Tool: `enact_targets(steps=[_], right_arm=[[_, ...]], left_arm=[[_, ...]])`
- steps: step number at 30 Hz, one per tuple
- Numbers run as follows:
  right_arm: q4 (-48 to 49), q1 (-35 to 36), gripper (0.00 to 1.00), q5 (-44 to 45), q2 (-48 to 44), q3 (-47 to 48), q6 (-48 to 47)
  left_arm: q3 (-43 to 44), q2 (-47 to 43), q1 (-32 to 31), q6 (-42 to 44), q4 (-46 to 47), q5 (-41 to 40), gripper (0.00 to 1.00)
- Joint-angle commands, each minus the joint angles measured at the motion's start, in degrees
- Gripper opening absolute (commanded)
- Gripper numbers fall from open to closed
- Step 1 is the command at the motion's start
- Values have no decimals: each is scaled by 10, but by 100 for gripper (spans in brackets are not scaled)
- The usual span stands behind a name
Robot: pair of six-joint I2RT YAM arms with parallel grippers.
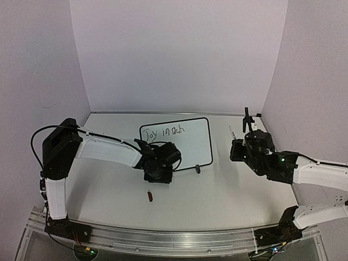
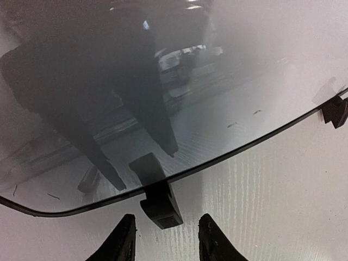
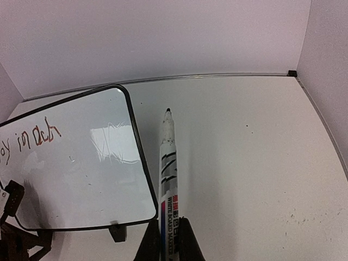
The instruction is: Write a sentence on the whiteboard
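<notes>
The whiteboard [image 1: 182, 142] lies flat mid-table, black-framed, with the handwriting "Joy in each" along its far left. My left gripper [image 1: 158, 173] is at the board's near edge, open and empty. In the left wrist view [image 2: 166, 240] its fingertips flank a black clip foot [image 2: 161, 205] just ahead of them, with the glossy board [image 2: 228, 92] beyond. My right gripper [image 1: 240, 148] is right of the board, shut on a whiteboard marker [image 3: 168, 174]. The marker is uncapped, its tip pointing away over the table beside the board's right edge [image 3: 142, 174].
A small red cap-like piece [image 1: 150, 196] lies on the table in front of the left gripper. A second clip foot [image 1: 198, 169] sits at the board's near right corner. Purple walls enclose the back and both sides.
</notes>
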State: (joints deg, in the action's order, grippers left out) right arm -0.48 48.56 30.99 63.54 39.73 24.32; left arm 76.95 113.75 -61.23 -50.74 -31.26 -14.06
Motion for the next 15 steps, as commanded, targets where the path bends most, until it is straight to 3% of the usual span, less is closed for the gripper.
enact_targets(steps=[1,15], right_arm=[[6,-1,0,3,-13,-5,4],[6,-1,0,-9,-19,-5,4]], left_arm=[[23,7,-2,9,-14,-39,39],[49,32,-2,24,-20,-88,25]])
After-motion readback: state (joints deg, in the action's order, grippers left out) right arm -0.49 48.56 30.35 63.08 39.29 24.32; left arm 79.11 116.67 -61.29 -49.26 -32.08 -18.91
